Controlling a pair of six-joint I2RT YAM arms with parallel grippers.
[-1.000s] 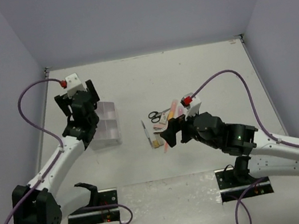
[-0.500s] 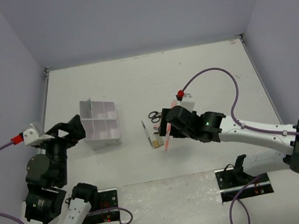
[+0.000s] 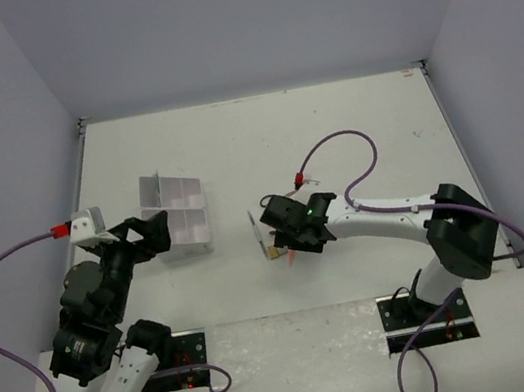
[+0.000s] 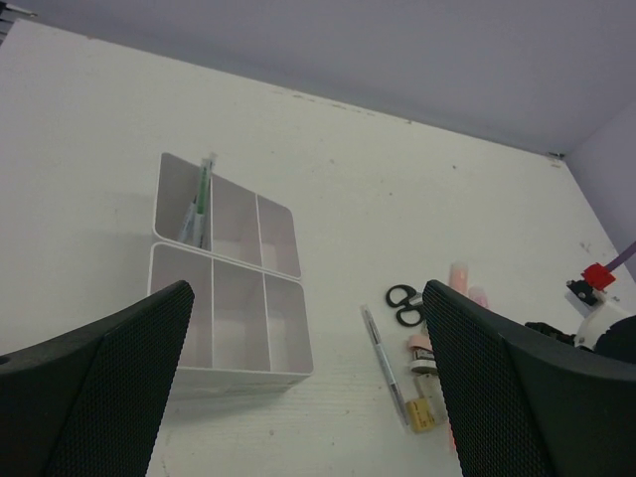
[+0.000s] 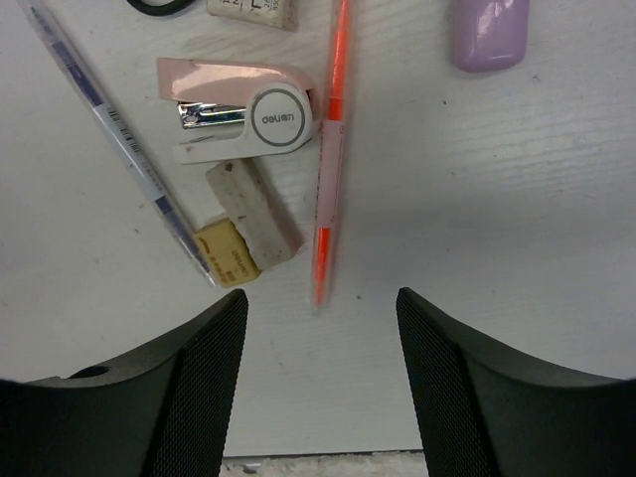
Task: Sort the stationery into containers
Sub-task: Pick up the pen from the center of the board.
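Note:
The stationery lies in a loose pile mid-table. In the right wrist view I see an orange marker, a pink and white stapler, a tan-tipped eraser, a thin pen and a lilac bar. My right gripper hangs low over the pile, open, with the marker's near tip just between its fingertips, untouched. The clear organiser holds a green pen in a back compartment. My left gripper is open and empty, just near-left of the organiser.
Black scissors and pink markers lie at the pile's far side. Grey walls close in the table on three sides. The right arm's purple cable loops above the pile.
My left arm has drawn back from above the organiser toward the near left. My right arm has stretched left and dropped low over the pile, its jaws narrowing.

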